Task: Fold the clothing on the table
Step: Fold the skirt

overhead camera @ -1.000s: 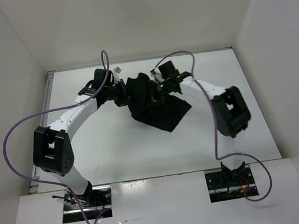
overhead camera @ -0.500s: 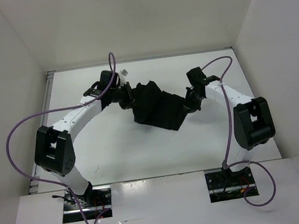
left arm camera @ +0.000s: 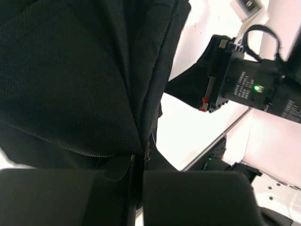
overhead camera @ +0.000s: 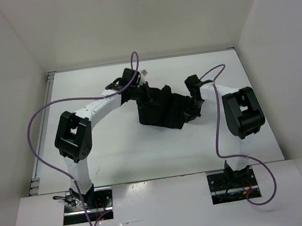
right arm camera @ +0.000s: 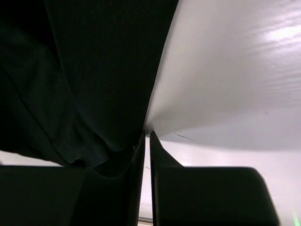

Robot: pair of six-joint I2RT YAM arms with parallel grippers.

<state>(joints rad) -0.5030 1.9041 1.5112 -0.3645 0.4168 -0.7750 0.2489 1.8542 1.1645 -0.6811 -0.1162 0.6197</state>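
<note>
The table (overhead camera: pixel 106 151) holds the clothing (overhead camera: pixel 162 110) bunched mid-table between the arms. No neat fold shows, so most of the work seems left. The left gripper (left arm camera: pixel 136 165) pinches one edge tight. The right gripper (right arm camera: pixel 146 141), nearly closed, nips the opposite edge.

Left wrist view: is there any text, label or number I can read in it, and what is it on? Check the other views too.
On the black module: lines of white print beside a green light, too small and blurred to read.
On the clothing: no text or label seen.
Top and right wrist views: nothing readable.
</note>
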